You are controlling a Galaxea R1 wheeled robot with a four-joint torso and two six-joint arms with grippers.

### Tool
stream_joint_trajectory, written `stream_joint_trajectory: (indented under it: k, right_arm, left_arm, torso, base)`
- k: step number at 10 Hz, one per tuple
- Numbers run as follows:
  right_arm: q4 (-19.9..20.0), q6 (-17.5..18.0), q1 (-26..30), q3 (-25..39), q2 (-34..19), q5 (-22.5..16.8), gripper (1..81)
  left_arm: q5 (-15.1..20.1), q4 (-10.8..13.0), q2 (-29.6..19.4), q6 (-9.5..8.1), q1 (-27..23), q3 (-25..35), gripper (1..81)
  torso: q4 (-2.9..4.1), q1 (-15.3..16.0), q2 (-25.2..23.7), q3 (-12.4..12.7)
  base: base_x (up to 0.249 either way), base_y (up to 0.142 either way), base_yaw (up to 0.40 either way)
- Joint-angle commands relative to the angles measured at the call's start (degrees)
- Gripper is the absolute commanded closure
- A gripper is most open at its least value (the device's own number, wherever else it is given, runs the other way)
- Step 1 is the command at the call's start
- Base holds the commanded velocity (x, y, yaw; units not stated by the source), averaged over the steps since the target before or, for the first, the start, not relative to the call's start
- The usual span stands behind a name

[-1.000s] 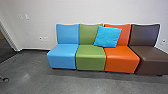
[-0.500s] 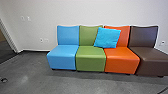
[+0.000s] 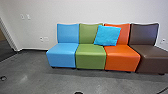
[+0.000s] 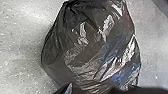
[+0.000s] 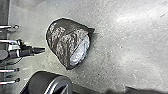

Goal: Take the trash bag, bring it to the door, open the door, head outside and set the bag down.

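The black, shiny trash bag (image 4: 92,47) looms large before my left wrist camera, crumpled and bulging, with speckled grey floor around it. Seen from my right wrist, the same dark bag (image 5: 66,42) is smaller, with a pale, glossy patch on one side. A dark, narrow jointed part (image 5: 27,52) points toward it there. Neither gripper has hold of the bag. Dark parts cover some of the left wrist view beside the bag.
Blue (image 3: 62,56), green (image 3: 90,57), orange (image 3: 122,58) and brown (image 3: 152,58) seats stand along a white wall, a turquoise cushion (image 3: 107,35) on them. An opening (image 3: 5,45) is at the left. A small dark object (image 3: 3,78) lies at the head view's left edge.
The head camera has shifted slightly, the seats staying almost the same size. A dark rounded shape has come into the head view's bottom edge.
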Motion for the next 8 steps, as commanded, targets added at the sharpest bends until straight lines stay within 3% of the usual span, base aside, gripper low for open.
stream_joint_trajectory:
  k: [1, 2, 3, 4, 5, 8]
  right_arm:
    - [1.9, -0.2, 5.5, 1.7, -2.0, -2.4, 1.0]
    - [1.9, -0.2, 5.4, 1.7, -1.7, -2.4, 1.0]
    - [1.9, -0.2, 5.5, 1.7, -1.4, -2.4, 1.0]
    - [1.9, -0.2, 5.4, 1.6, -1.2, -2.4, 1.0]
    - [1.9, -0.2, 5.4, 1.6, -1.1, -2.5, 1.0]
    - [1.9, -0.1, 5.6, 1.3, -0.3, -2.5, 1.0]
  left_arm:
    - [5.0, -1.4, -1.0, -0.05, -9.6, -0.2, 1.0]
    - [5.0, -1.3, -0.8, -0.05, -10.6, -0.2, 1.0]
    - [5.3, -1.3, -0.7, -0.05, -12.6, -0.2, 1.0]
    - [8.1, -1.1, -0.5, -0.05, -14.5, -0.2, 1.0]
    - [8.9, -1.0, -0.1, -0.05, -15.7, -0.4, 1.0]
    - [9.0, -0.4, 2.2, -0.05, -16.0, -1.7, 1.0]
  torso:
    - [0.0, 3.7, -5.7, -5.3]
    - [0.0, 5.0, -7.7, -7.3]
    - [0.0, 8.8, -8.8, -3.7]
    - [0.0, 7.3, -8.8, -4.9]
    - [0.0, 8.2, -8.8, -5.2]
    - [0.0, 8.8, -8.8, -5.9]
  base:
    - [0.0, 0.0, 0.0]
    - [0.0, 0.0, 0.0]
    - [0.0, 0.0, 0.0]
    - [0.0, 0.0, 0.0]
    - [0.0, 0.0, 0.0]
    - [0.0, 0.0, 0.0]
